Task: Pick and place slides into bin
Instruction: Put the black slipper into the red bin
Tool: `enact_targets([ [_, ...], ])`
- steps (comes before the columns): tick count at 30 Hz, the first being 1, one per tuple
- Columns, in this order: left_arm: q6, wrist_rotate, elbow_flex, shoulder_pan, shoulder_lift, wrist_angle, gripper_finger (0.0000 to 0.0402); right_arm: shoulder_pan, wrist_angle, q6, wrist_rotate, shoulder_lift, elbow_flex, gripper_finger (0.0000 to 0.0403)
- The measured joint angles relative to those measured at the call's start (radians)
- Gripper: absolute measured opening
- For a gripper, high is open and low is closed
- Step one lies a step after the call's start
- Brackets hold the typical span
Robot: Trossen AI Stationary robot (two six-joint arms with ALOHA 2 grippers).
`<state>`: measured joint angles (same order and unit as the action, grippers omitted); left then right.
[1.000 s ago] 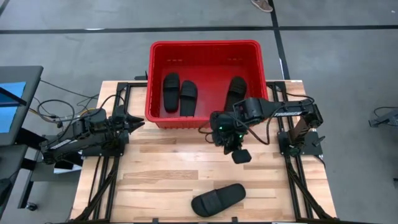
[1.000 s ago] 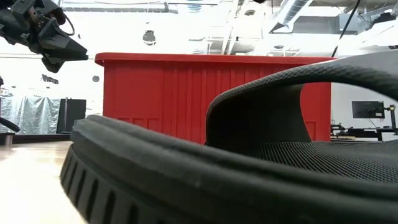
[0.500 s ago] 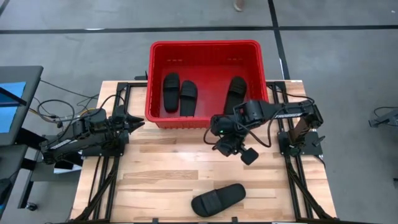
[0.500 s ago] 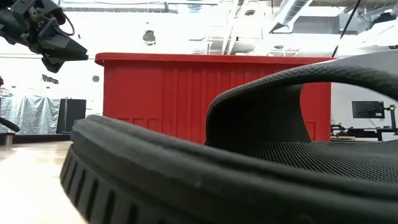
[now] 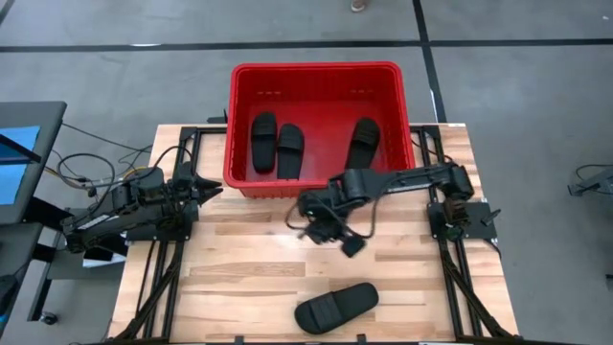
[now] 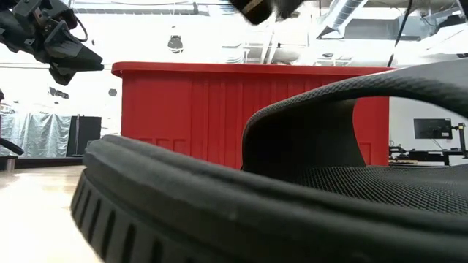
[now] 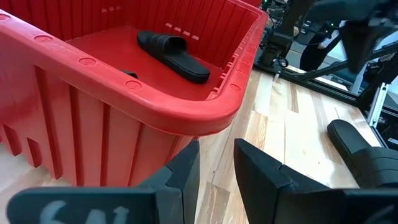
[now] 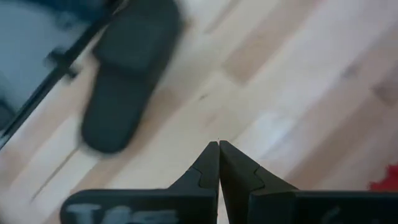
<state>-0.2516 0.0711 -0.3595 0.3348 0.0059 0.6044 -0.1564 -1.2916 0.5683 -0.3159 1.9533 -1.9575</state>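
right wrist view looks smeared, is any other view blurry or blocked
Right wrist view: motion blur smears the matte black slide sandal and the pale wood table; the shut right gripper stays sharp. Low view: that sandal fills the frame, hiding much of the bright red plastic bin, against a glaring background. High view: only the right gripper is slightly blurred.

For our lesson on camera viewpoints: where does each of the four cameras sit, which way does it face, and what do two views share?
High view: overhead, facing down on table, both arms, red bin.
Low view: at tabletop height, facing the bin past the loose slide; left claw shows.
Left wrist view: on the left arm, facing the bin; own fingers show.
Right wrist view: on the right arm, facing the loose slide; shut right claw shows.
All share that slide.
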Motion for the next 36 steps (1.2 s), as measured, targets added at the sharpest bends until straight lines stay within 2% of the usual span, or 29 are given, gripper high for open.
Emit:
enact_targets([
  [5, 0.000, 0.000, 0.000, 0.000, 0.000, 0.000, 0.0089, -0.024, 0.149, -0.181, 0.006, 0.060, 0.000, 0.0000],
  [8, 0.000, 0.000, 0.000, 0.000, 0.000, 0.000, 0.0089, -0.065, 0.173, -0.203, 0.018, 0.079, -0.001, 0.0000],
  [12, 0.000, 0.000, 0.000, 0.000, 0.000, 0.000, 0.0089, -0.122, 0.166, -0.122, 0.080, 0.085, 0.000, 0.0000],
  [21, 0.000, 0.000, 0.000, 0.000, 0.000, 0.000, 0.0089, -0.202, 0.239, 0.065, 0.079, 0.084, -0.001, 0.0000],
  [31, 0.000, 0.000, 0.000, 0.000, 0.000, 0.000, 0.0089, -0.208, 0.399, 0.134, 0.075, 0.090, -0.001, 0.0009],
  [36, 0.000, 0.000, 0.000, 0.000, 0.000, 0.000, 0.0089, -0.210, 0.437, 0.149, 0.014, 0.148, -0.004, 0.0027],
])
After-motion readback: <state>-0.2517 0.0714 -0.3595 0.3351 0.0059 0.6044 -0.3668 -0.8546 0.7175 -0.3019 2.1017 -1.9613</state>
